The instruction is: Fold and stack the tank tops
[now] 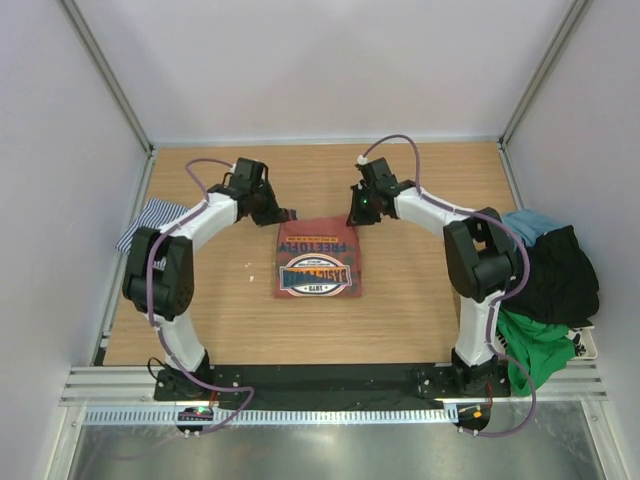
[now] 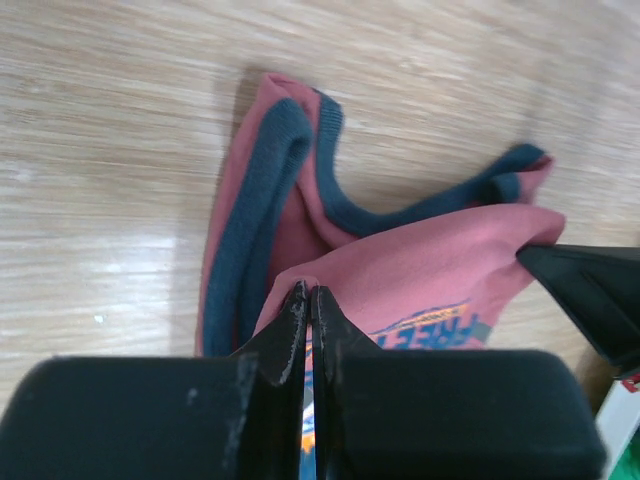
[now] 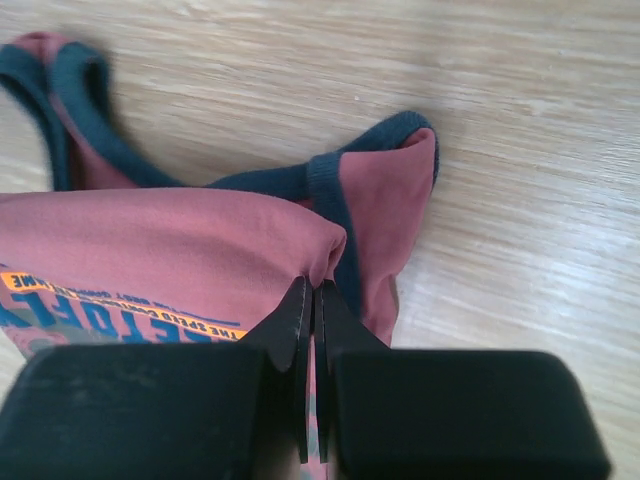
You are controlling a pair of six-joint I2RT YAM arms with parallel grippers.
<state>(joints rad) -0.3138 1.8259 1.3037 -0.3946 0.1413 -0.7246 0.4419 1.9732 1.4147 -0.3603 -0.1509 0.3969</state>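
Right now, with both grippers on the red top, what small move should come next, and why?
Probably lower both grippers together and lay the pinched edge flat before opening. The left gripper and right gripper are each shut on a raised fold of the rust-red tank top, its dark-trimmed straps lying on the table just beyond. Moving evenly should keep the fold square.

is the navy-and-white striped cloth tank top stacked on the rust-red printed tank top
No, the navy-and-white striped cloth tank top lies by the left edge of the wooden table, apart from the rust-red printed tank top.
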